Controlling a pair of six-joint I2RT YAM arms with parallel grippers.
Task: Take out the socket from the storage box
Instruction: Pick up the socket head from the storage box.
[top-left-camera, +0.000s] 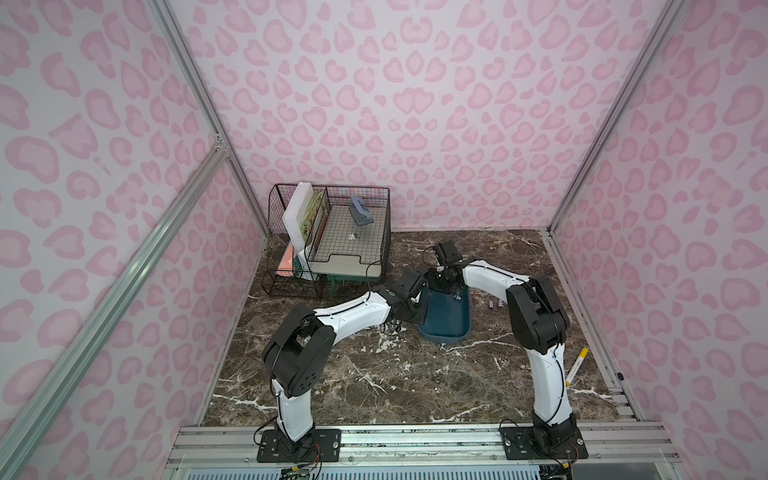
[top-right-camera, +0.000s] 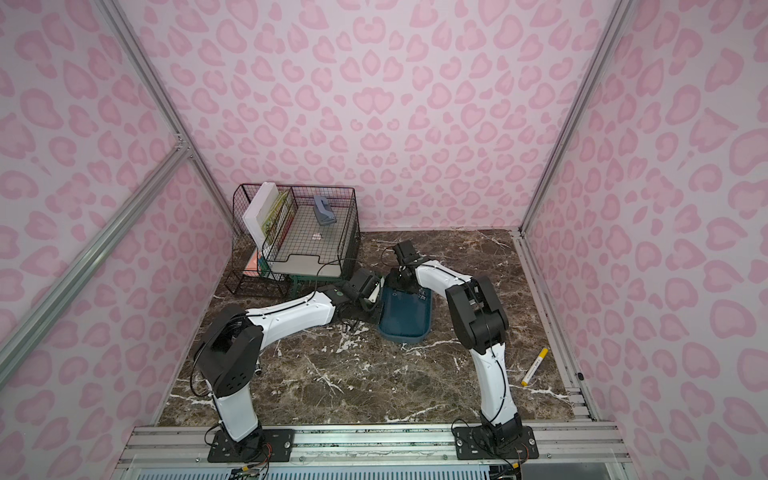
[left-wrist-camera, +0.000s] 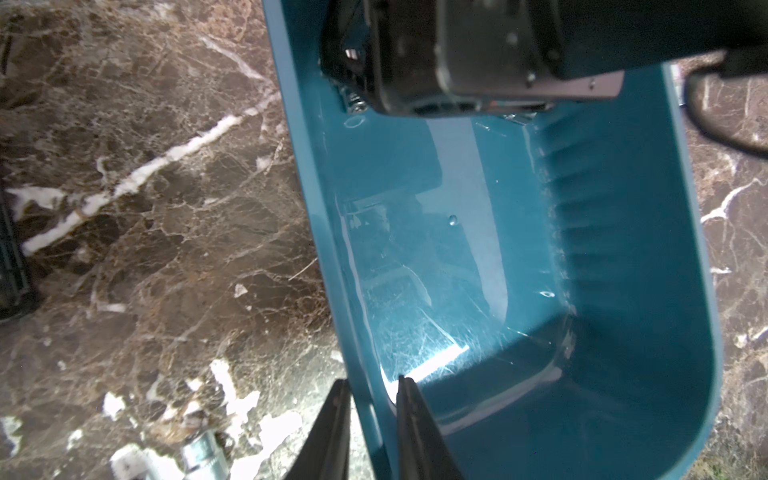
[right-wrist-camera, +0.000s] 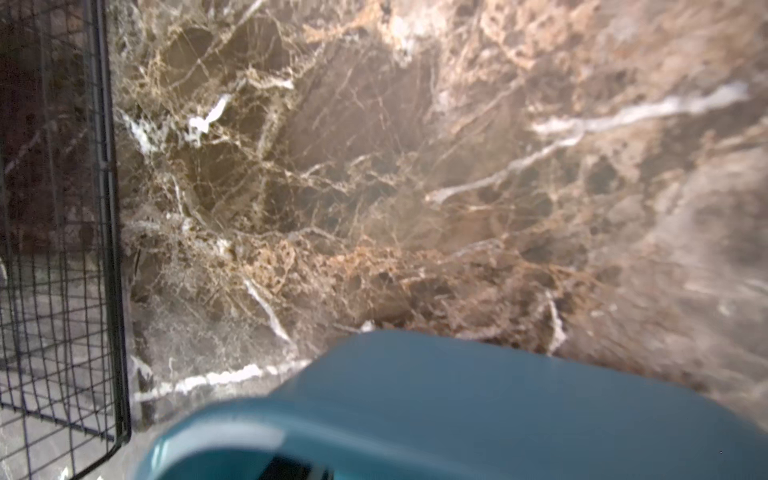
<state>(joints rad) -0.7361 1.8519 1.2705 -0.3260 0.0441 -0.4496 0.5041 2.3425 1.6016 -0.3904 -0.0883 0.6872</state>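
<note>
The teal storage box (top-left-camera: 446, 328) (top-right-camera: 405, 328) lies mid-table in both top views. My left gripper (left-wrist-camera: 370, 395) is shut on its left rim (left-wrist-camera: 316, 232), one finger outside and one inside. My right gripper (top-left-camera: 440, 284) reaches down into the box's far end. Its body (left-wrist-camera: 457, 54) hides its fingers, and the right wrist view shows mostly marble and the box's blurred end wall (right-wrist-camera: 436, 399). A small shiny socket (left-wrist-camera: 353, 106) lies on the box floor under the right gripper. More silver bits (top-left-camera: 457, 297) show at the far right of the box.
Loose sockets (left-wrist-camera: 203, 455) (top-left-camera: 390, 328) lie on the marble beside the left gripper, and small pieces (top-left-camera: 494, 305) lie right of the box. A black wire rack (top-left-camera: 328, 237) (right-wrist-camera: 62, 249) stands at the back left. A yellow marker (top-left-camera: 577, 363) lies near the right edge.
</note>
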